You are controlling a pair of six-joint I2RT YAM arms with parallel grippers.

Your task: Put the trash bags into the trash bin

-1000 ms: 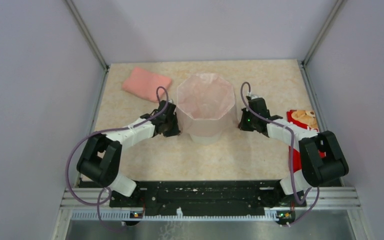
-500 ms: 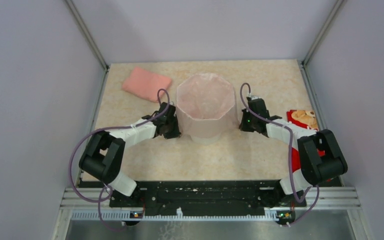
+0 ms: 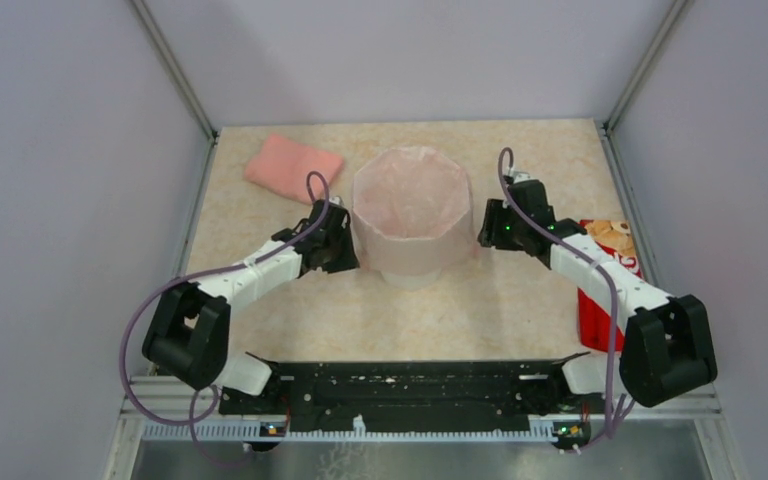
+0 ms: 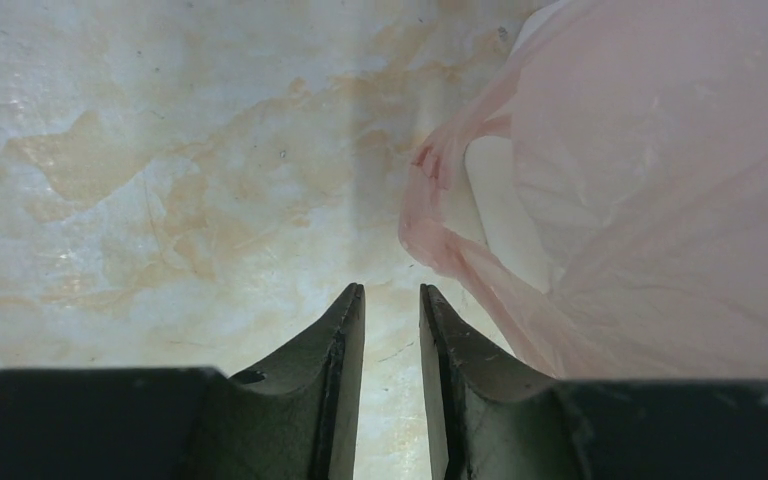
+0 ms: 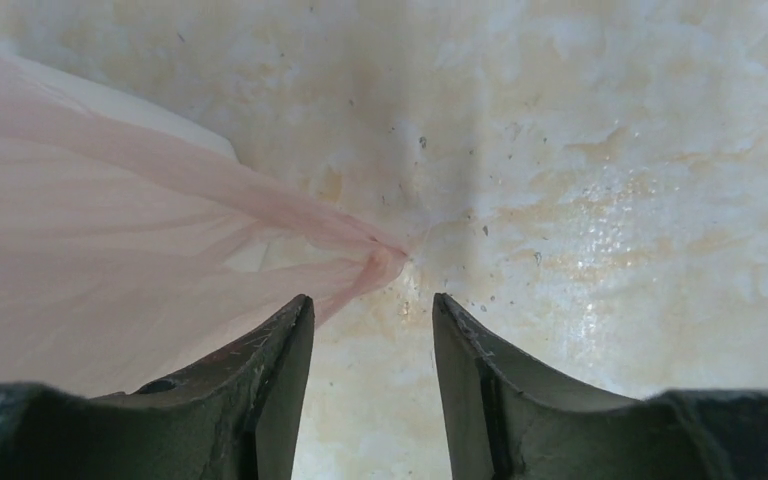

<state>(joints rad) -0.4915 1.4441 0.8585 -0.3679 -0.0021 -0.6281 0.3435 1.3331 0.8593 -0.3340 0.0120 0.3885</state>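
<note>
The trash bag [image 3: 412,185] is lining the trash bin [image 3: 410,270] at mid-table, its film folding over the rim and down the walls. At the bin's left side the left gripper [image 4: 392,292] is hovering, jaws parted only narrowly and gripping nothing, with a handle loop [image 4: 430,215] dangling just ahead to its right. Opposite, the right gripper [image 5: 372,300] is hanging with jaws spread wide, the bag's twisted tip [image 5: 385,262] just ahead of the gap. The step in hand is probably seating the bag's skirt. Next, each arm is likely needing to draw back and up without tipping the bin.
</note>
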